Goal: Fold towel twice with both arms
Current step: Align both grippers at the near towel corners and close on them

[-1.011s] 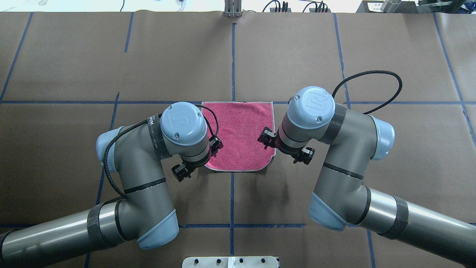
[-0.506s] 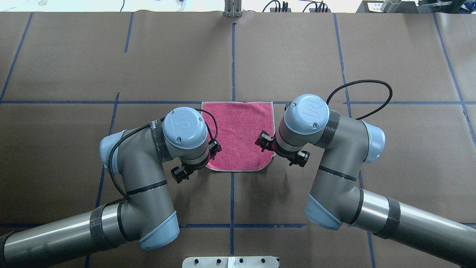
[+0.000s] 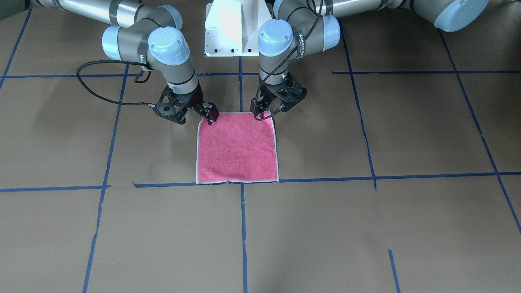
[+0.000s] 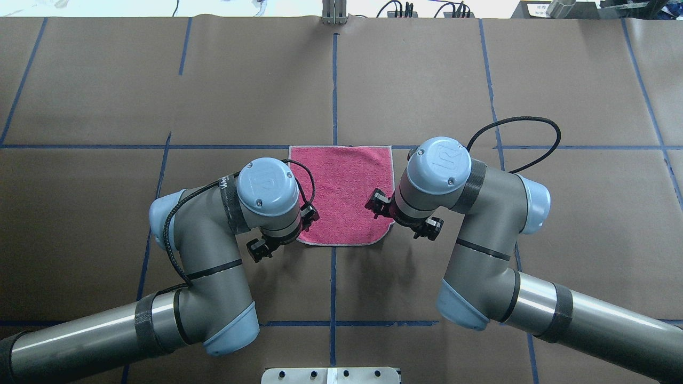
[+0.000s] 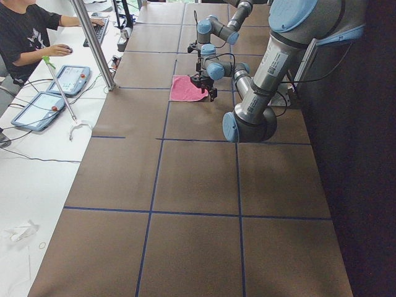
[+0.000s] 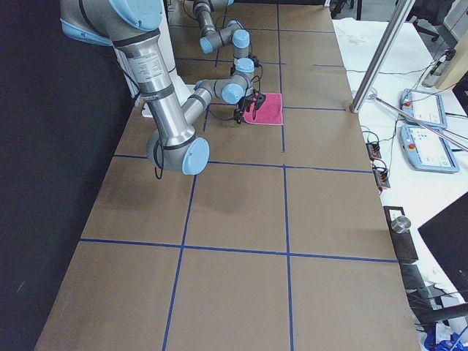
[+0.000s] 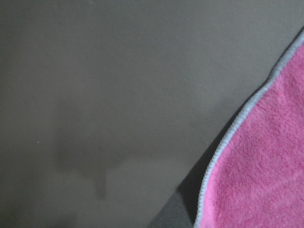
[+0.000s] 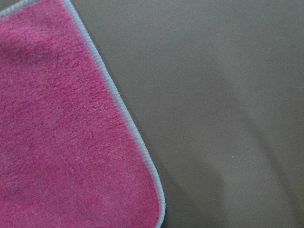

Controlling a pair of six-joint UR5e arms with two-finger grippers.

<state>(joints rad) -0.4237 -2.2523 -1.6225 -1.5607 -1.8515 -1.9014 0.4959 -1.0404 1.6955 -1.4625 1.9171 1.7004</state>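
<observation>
The towel (image 3: 237, 150) lies flat on the brown table, pink face up, with its whitish border showing all round; it also shows in the overhead view (image 4: 344, 181). My left gripper (image 3: 272, 109) hangs low over the towel's near corner on my left, jaws apart. My right gripper (image 3: 196, 117) hangs low over the near corner on my right, jaws apart. Neither holds the cloth. The left wrist view shows the towel's rounded edge (image 7: 266, 166) on bare table. The right wrist view shows the other rounded corner (image 8: 61, 142). No fingers show in either wrist view.
Blue tape lines (image 4: 334, 90) divide the brown paper table. The white pedestal base (image 3: 232, 32) stands behind the towel between the arms. An operator (image 5: 25, 31) sits at the side bench with tablets (image 5: 43, 105). A metal post (image 5: 93, 43) stands at the table's far edge.
Both wrists have come lower and drawn slightly inward toward the towel's near corners. The towel has not moved.
</observation>
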